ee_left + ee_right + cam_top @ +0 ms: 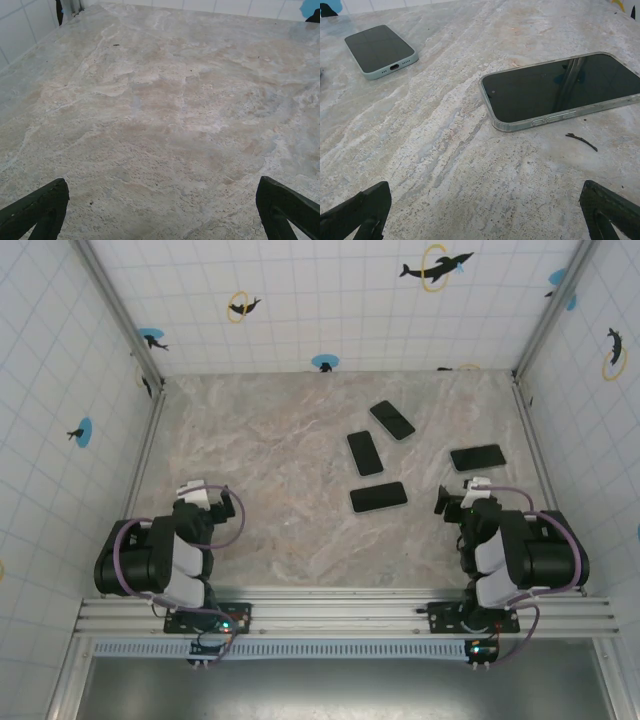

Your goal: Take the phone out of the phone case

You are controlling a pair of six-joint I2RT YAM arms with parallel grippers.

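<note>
Clear-cased phone [560, 90] lies flat and screen up on the marble counter [445, 150], its side buttons turned toward the right pincer [485, 210]. From above, the same phone [477, 457] sits on the right part of the counter [260, 460], near the right pincer [455, 502] and just ahead of it, not touching it. The right pincer's black fingers [360, 210] stand wide apart with bare stone between them, gripping nothing.

A thin dark twig [581, 141] lies on the stone just beside the phone's near long edge, between the phone and the pincer's right-hand finger. Farther off to the left, well apart from the clear case, a mint-cased phone [380, 50] rests screen up with its charging port facing the camera.

From above, a loose cluster of three phones [365, 453] lies around the middle of the counter, none touching another; which of them is the mint-cased one I cannot tell from that height.

The left pincer [162, 205] hovers over bare marble on the left side [200, 502], jaws spread wide, holding nothing, well away from all the phones. Tiled walls [330, 300] with dolphin stickers ring the counter.
</note>
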